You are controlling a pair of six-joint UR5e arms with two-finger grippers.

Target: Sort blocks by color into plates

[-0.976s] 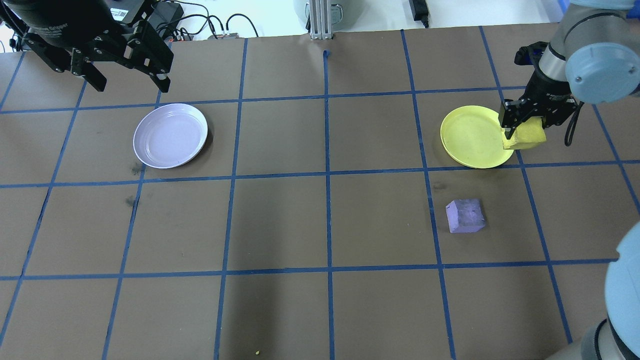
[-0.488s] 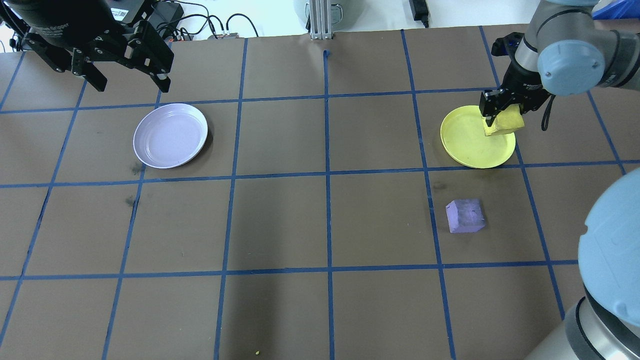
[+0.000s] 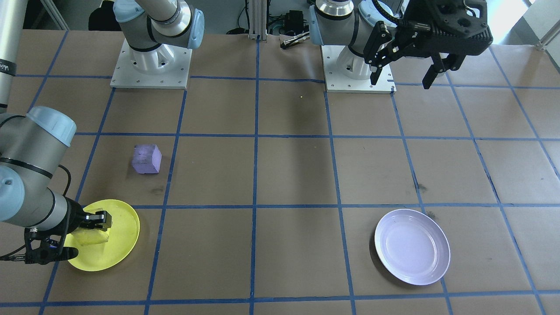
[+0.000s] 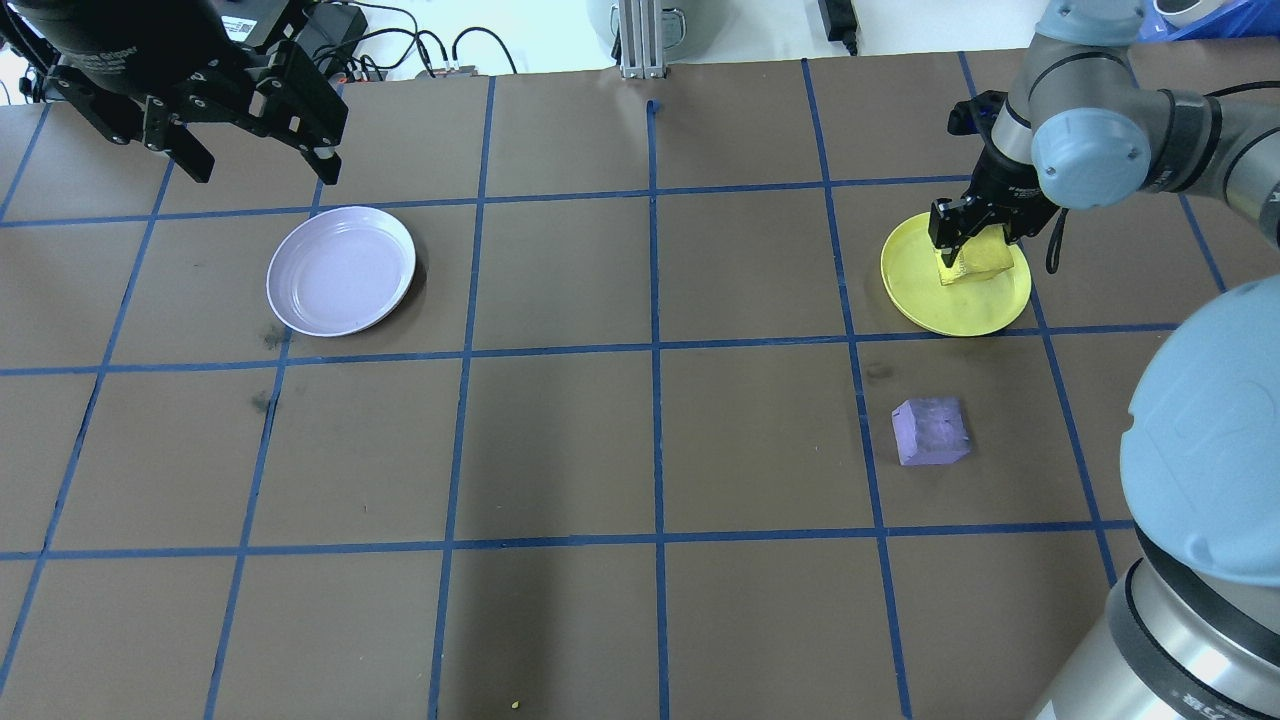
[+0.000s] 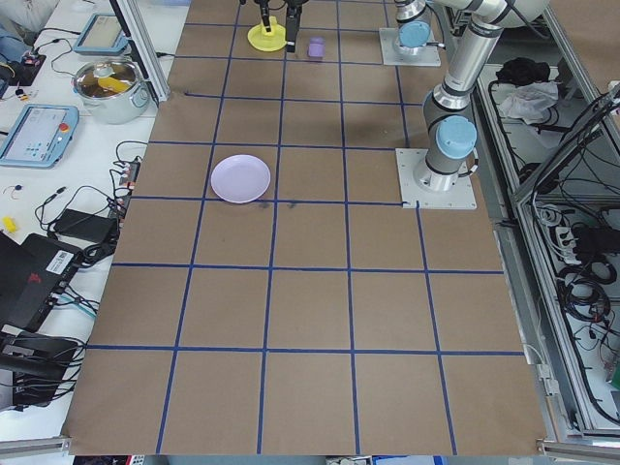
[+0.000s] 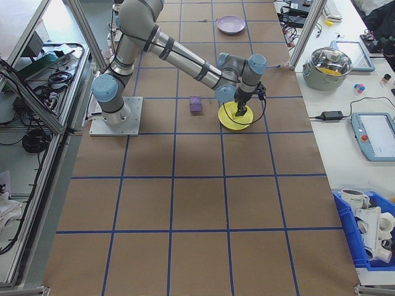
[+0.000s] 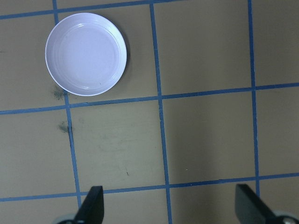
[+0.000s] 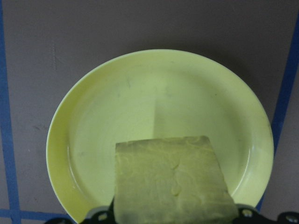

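1. Overhead exterior: high behind the robot, facing forward and down over the counter (image 4: 640, 440).
2. Exterior front-facing: opposite side, steeply down, bases at top; shares the lavender plate (image 3: 412, 246) and yellow plate (image 3: 124, 245) with view 1.
3. Exterior left, exterior right: distant, from the counter's ends.
4. Left wrist-mounted: high, straight down.
5. Right wrist-mounted: very close above the yellow plate.

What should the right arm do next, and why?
Probably lower a little and open. The right gripper is shut on the yellow block, held over the yellow plate. I can't tell if the block touches it yet.
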